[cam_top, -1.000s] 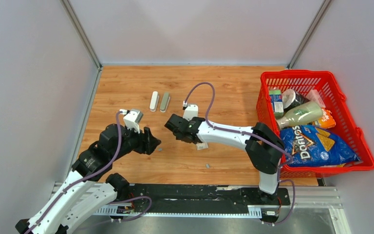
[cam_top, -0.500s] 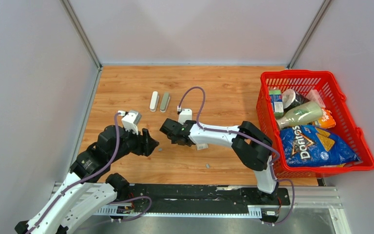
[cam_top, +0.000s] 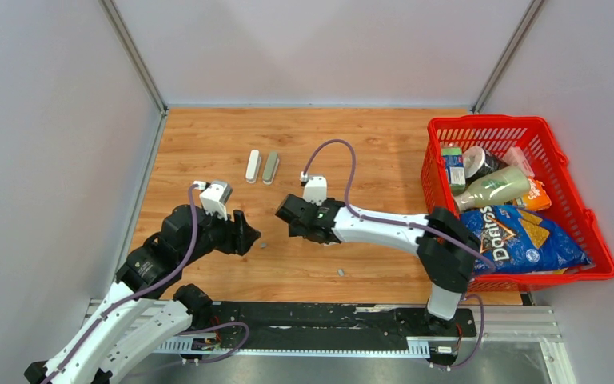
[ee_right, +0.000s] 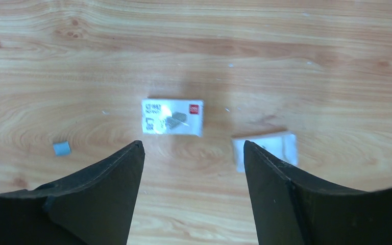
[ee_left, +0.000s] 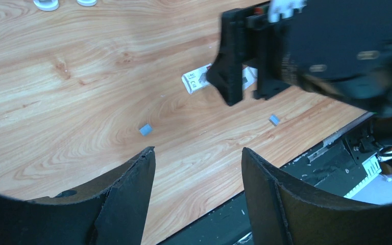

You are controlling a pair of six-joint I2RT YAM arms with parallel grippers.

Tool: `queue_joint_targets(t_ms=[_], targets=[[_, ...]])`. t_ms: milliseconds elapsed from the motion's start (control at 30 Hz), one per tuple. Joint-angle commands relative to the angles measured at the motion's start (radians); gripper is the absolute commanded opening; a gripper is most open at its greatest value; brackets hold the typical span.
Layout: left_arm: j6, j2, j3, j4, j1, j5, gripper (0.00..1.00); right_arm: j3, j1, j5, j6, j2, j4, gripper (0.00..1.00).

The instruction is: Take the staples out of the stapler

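My left pincer [ee_left: 196,155] and right pincer [ee_right: 193,148] hang open and empty above the bench [cam_top: 208,136], I judge because the staples [cam_top: 263,245] lie loose toward its near edge, well apart from the staplers [cam_top: 261,166] nearer its far edge.

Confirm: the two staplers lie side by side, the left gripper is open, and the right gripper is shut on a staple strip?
Wrong on the right gripper: the right wrist view shows it open and empty, a staple strip lying loose on the table. The white stapler and grey stapler do lie side by side, and the left gripper is open.
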Motion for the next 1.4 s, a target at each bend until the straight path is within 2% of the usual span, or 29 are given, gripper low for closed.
queue_joint_targets(t_ms=[0,400,600,800,967,1300,1367], targets=[[0.014,0.009,0.032,0.014,-0.005,-0.02,0.7,-0.109,0.006,0.019,-0.068,-0.173,0.027,0.75],[0.06,0.069,0.039,0.088,-0.005,-0.012,0.7,-0.459,0.009,-0.142,-0.15,-0.464,0.046,0.75],[0.098,0.087,0.062,0.084,-0.004,-0.052,0.7,-0.565,0.031,-0.267,-0.199,-0.544,0.147,0.75],[0.112,0.096,0.058,0.092,-0.005,-0.055,0.7,-0.6,0.062,-0.307,-0.205,-0.53,0.167,0.72],[0.106,0.111,0.055,0.111,-0.005,-0.043,0.7,-0.593,0.091,-0.275,-0.196,-0.492,0.159,0.68],[0.111,0.139,0.058,0.13,-0.005,-0.034,0.7,-0.576,0.1,-0.22,-0.214,-0.435,0.138,0.58],[0.112,0.144,0.058,0.134,-0.004,-0.034,0.7,-0.574,0.1,-0.222,-0.222,-0.426,0.145,0.53]])
